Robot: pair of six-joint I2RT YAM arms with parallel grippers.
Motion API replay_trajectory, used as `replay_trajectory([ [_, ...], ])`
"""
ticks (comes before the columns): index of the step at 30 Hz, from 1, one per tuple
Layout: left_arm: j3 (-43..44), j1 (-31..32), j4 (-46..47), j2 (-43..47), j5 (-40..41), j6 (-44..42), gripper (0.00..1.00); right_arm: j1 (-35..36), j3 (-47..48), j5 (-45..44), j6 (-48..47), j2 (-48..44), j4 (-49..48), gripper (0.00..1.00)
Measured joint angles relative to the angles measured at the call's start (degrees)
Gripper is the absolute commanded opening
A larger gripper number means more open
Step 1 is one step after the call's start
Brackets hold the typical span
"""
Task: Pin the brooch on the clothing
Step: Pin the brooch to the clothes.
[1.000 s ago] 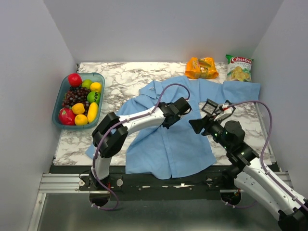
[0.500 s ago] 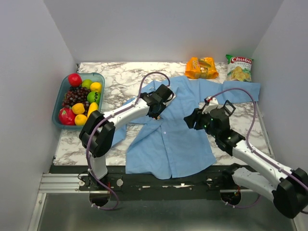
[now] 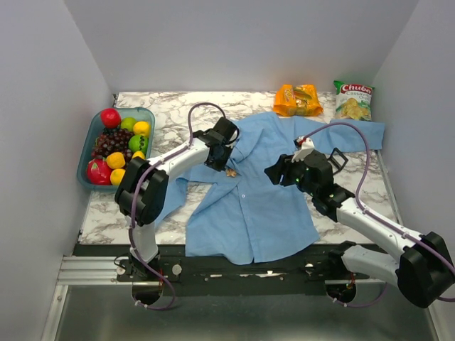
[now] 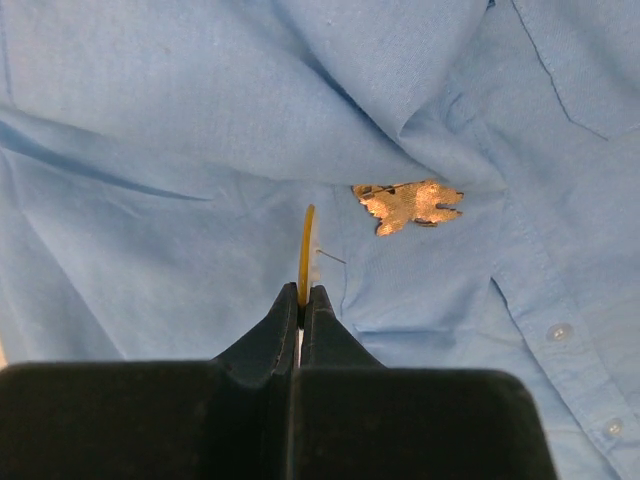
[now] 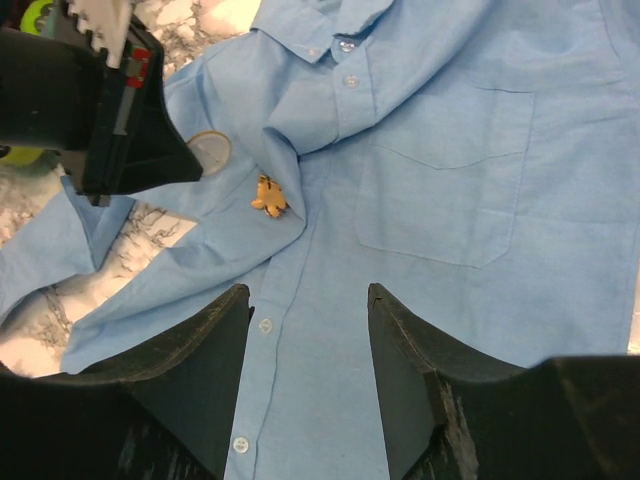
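Two white-shelled arms with black joints and black wrist housings, the left arm [image 3: 174, 161] and the right arm [image 3: 370, 222], stand on bases fixed by round bolts to a silver rail [image 3: 85, 268] at the near edge of the bench [image 3: 178, 106]. A purple cable [image 3: 205, 104] loops along each. Their jaws are matte black wedges.

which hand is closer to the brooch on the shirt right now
Left. The left hand, shut on a thin yellow disc, sits just beside the brooch; the right hand, open, hovers farther off over the shirt.
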State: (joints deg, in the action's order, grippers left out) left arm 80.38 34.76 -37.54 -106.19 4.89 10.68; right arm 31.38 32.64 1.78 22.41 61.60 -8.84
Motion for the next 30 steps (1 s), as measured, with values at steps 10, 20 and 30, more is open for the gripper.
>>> replay_trajectory([
  [10, 5.9, 0.7, -1.0, -5.0, -1.4, 3.0, 0.0, 0.0, 0.0, 1.6, 0.0, -0.1, -0.6, 0.59],
  [20, 14.2, 3.9, -6.8, -11.4, 8.8, 2.5, 0.0, 0.0, -1.0, 2.3, 0.3, -2.2, -1.0, 0.59],
  [30, 18.5, 6.3, -12.5, -15.8, 16.5, 1.9, 0.0, 0.0, -1.8, 2.4, 0.7, -3.0, -1.3, 0.59],
])
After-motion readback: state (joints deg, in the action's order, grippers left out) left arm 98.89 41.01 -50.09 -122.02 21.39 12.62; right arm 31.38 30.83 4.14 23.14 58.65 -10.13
